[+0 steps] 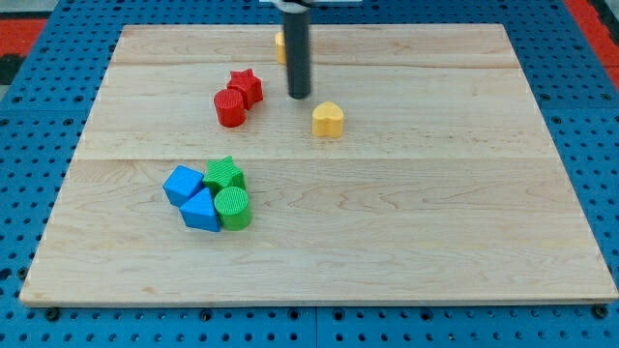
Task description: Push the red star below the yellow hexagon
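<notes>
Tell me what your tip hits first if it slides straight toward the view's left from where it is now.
Probably the red star: my tip sits just to its right, at about the same height in the view. The red cylinder lies lower, likely missed.

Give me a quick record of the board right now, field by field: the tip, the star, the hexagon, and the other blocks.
tip: my tip on the board, right of the red star, apart from it
red star: upper left of centre, touching the red cylinder
yellow hexagon: near the view's top, mostly hidden behind the rod
yellow heart: right of and below the tip
cluster: lower left, two blue blocks, green star, green cylinder
task state: star sits left of and below the hexagon
</notes>
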Action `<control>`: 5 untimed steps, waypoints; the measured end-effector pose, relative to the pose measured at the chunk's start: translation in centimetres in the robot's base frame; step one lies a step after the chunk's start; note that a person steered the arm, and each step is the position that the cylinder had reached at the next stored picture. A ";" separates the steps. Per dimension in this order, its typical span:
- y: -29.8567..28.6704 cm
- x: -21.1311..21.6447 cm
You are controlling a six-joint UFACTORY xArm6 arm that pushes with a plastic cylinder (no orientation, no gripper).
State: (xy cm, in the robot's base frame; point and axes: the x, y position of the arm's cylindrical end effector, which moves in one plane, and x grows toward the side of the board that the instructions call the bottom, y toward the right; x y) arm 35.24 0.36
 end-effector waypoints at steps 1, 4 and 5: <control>-4.7 0.1; -24.4 -8.8; -20.7 -9.4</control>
State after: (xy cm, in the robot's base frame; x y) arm 25.86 -20.38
